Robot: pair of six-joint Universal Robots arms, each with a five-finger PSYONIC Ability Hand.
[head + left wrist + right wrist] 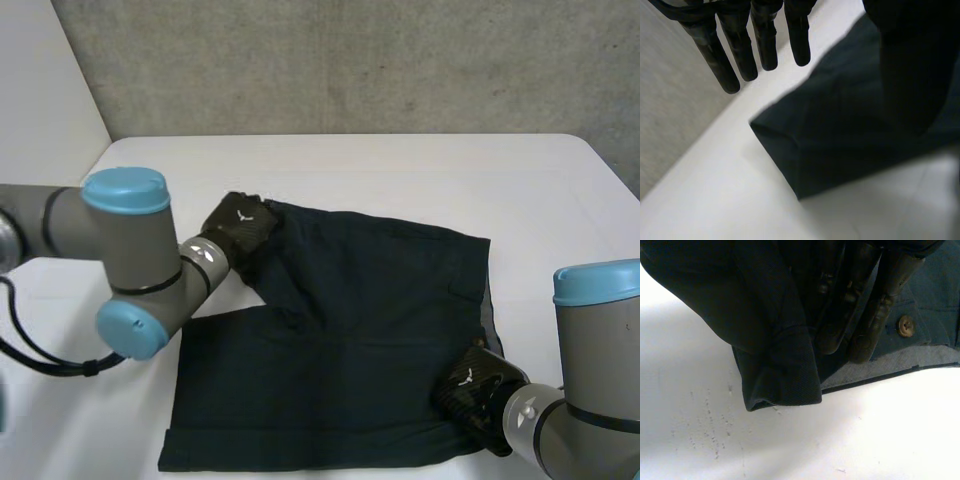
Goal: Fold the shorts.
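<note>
Dark navy shorts [350, 340] lie spread on the white table [400, 170], with one part folded over the rest. My left hand [240, 225] is at the far left corner of the shorts. In the left wrist view its fingers [765, 40] are straight and hold nothing, and a folded corner of the shorts [840, 140] lies on the table just past the fingertips. My right hand [478, 392] is at the near right edge of the shorts. In the right wrist view its fingers [845, 315] pinch a bunched fold of the shorts [775, 340] next to a brass button [906, 326].
A grey concrete wall [350, 60] stands behind the table's far edge. Bare table top [560, 200] runs along the far side and to the right of the shorts. My left arm [120, 240] reaches across the left side.
</note>
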